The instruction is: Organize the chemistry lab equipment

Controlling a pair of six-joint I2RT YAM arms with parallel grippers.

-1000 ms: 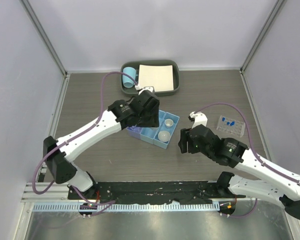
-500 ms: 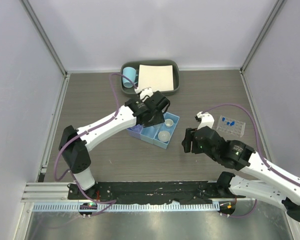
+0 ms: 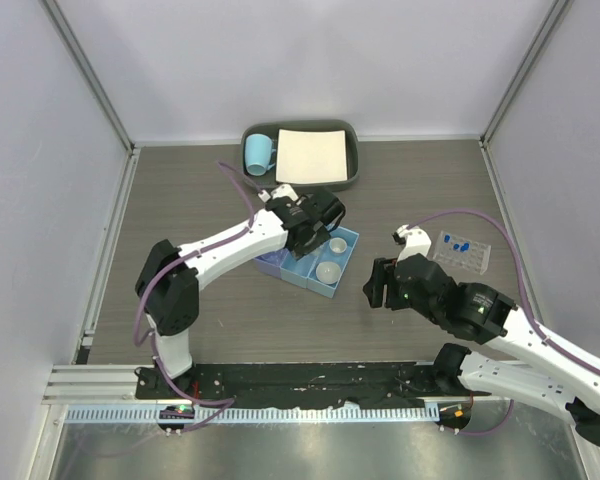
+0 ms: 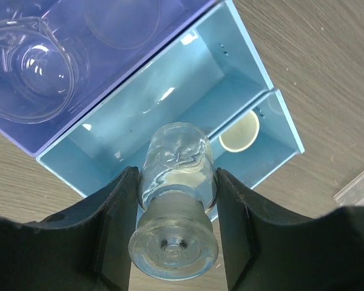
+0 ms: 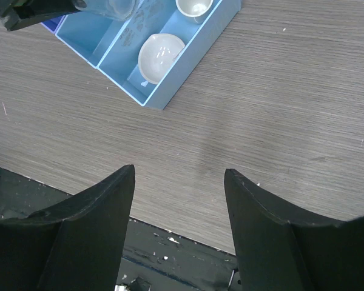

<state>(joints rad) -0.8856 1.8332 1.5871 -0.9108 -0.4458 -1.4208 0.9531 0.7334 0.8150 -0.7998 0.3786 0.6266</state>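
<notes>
1. Your left end effector (image 4: 176,182) is clamped on the small clear bottle (image 4: 177,173), one finger on each side of its body.
2. The bottle hangs over the middle compartment of the blue three-compartment box (image 3: 346,265). It does not touch the compartment floor.
3. The box sits about midway between the left and right edges of the surface (image 3: 180,200), turned at an angle to them.
4. Both small white round dishes (image 3: 337,244) (image 3: 327,271) lie in the box's end compartment, the one facing the right edge.
5. Your right end effector (image 5: 179,173) is spread wide and holds nothing. It hovers over bare surface between the box and the near edge.
6. The clear plastic tube rack (image 3: 463,252) stands near the right edge, well apart from the box, with the blue-capped tubes (image 3: 455,241) in it.
7. At the far edge, the dark grey tray (image 3: 300,186) carries the light-blue mug (image 3: 259,153) beside a white sheet (image 3: 311,155).
</notes>
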